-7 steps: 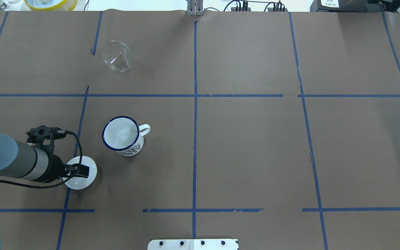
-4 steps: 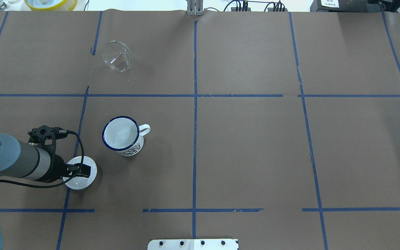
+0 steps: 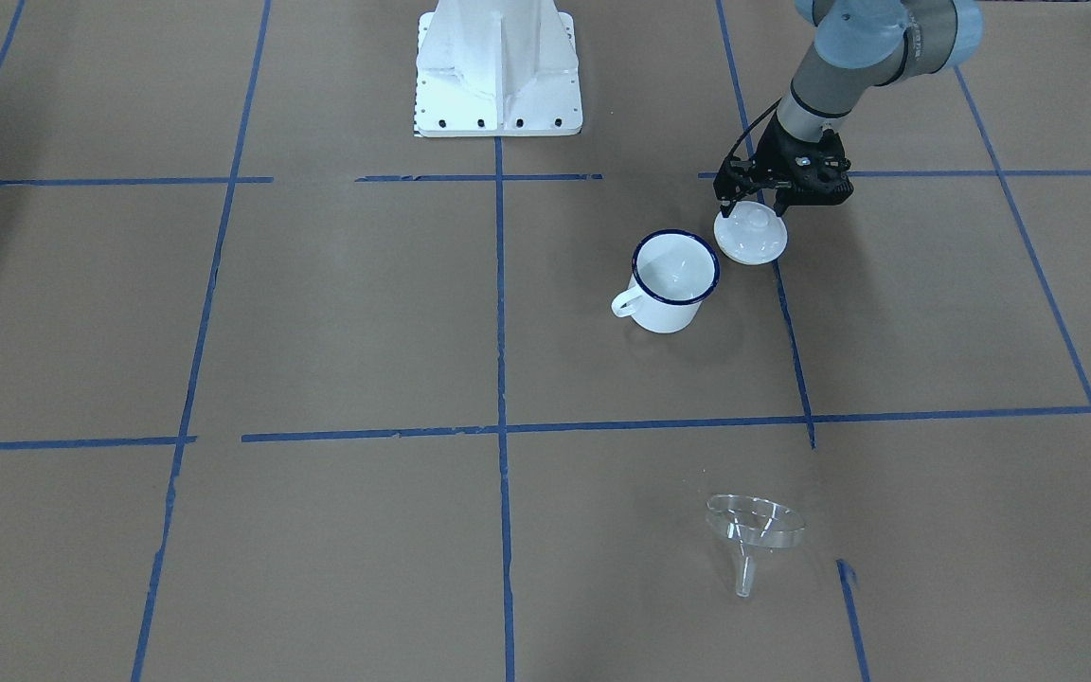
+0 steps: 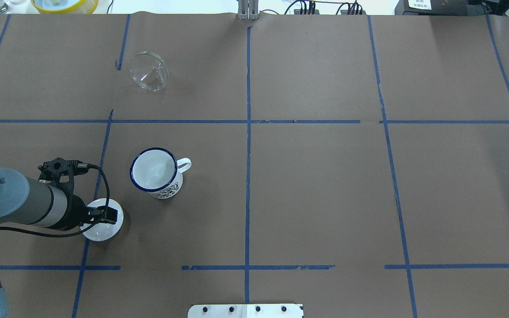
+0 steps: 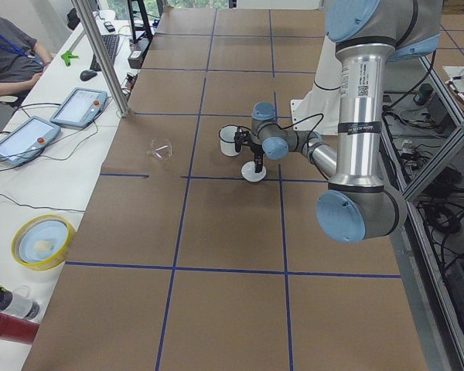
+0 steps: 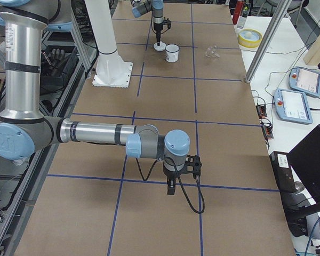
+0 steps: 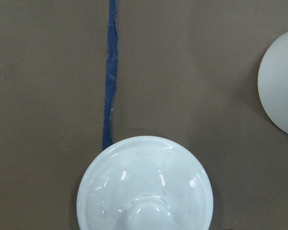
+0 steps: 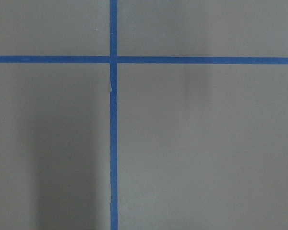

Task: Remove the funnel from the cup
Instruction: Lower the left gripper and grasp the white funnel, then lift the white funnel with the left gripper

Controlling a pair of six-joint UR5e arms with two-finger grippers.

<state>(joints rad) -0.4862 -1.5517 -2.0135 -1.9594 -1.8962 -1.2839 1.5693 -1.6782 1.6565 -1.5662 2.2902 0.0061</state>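
Observation:
The clear funnel [image 4: 148,72] lies on its side on the brown paper at the far left, well apart from the cup; it also shows in the front view [image 3: 754,526]. The white cup [image 4: 153,170] with a dark blue rim stands upright and empty [image 3: 673,279]. My left gripper [image 3: 752,206] hangs open just over a round white knobbed lid [image 3: 750,237], with a finger on either side of the knob. In the overhead view the left gripper [image 4: 106,215] covers part of the lid [image 4: 100,229]. My right gripper [image 6: 170,189] shows only in the right side view; it is empty, but I cannot tell whether it is open or closed.
The lid [image 7: 145,184] fills the bottom of the left wrist view, beside a blue tape line [image 7: 110,72]. The robot's white base [image 3: 498,66] stands at the near table edge. A yellow bowl [image 4: 64,4] sits beyond the far edge.
My left arm has shifted very slightly over the lid. The funnel, the cup and the lid have not moved.

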